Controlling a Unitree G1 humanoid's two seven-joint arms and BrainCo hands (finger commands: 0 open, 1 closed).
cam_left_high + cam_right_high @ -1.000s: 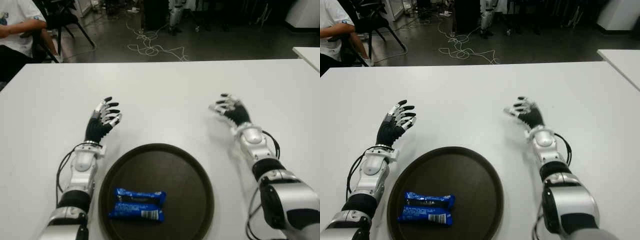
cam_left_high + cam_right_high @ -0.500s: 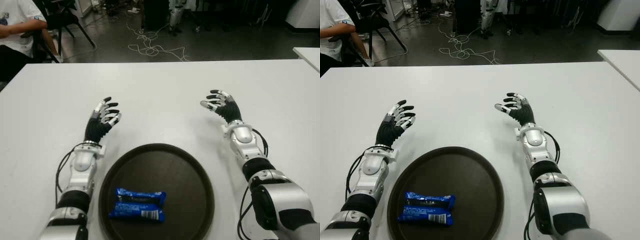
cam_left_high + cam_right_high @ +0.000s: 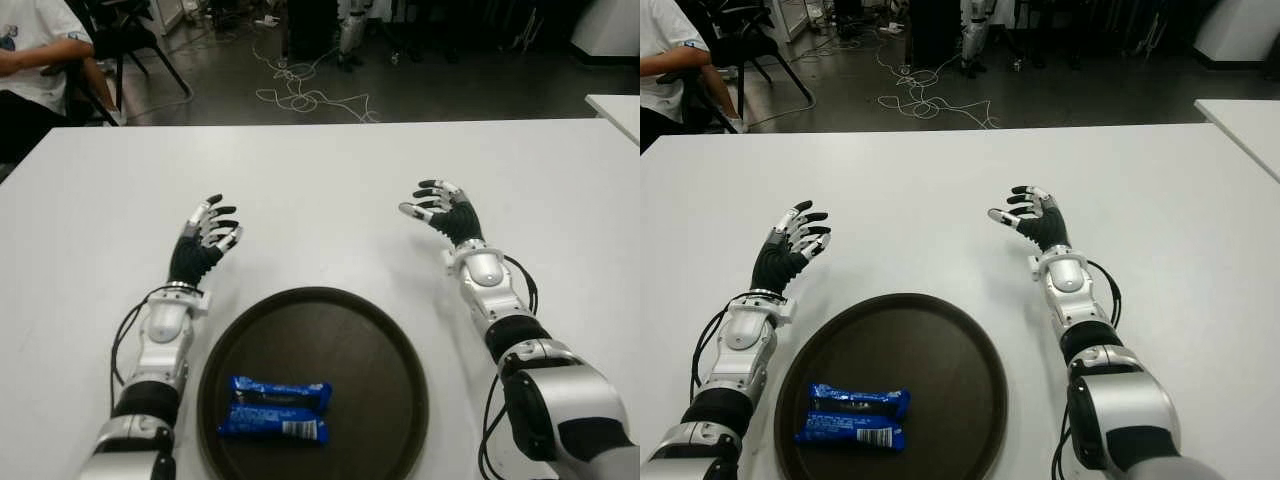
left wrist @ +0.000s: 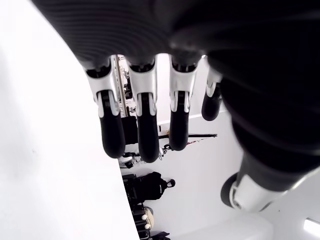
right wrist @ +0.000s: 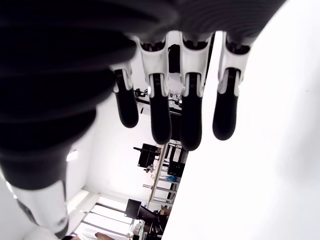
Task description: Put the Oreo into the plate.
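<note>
Your Oreo (image 3: 276,409) packet already lies inside the plate (image 3: 375,345), toward its left half, so the job looks done; the main risk now is undoing it; if you draw the left hand (image 3: 203,240) back carelessly, its forearm runs just beside the plate's left rim and could nudge the plate or tip the packet out. Both hands are empty with fingers spread and loosely extended; the left wrist view shows nothing between them, and the right hand (image 3: 445,212) is the same, showing beyond the plate on its right side. The table (image 3: 320,165) gives you bare room ahead and out to both sides; the near edge is out of sight, so keep retreats high and outward; a person (image 3: 30,55) sits beyond the far left corner, well apart.
</note>
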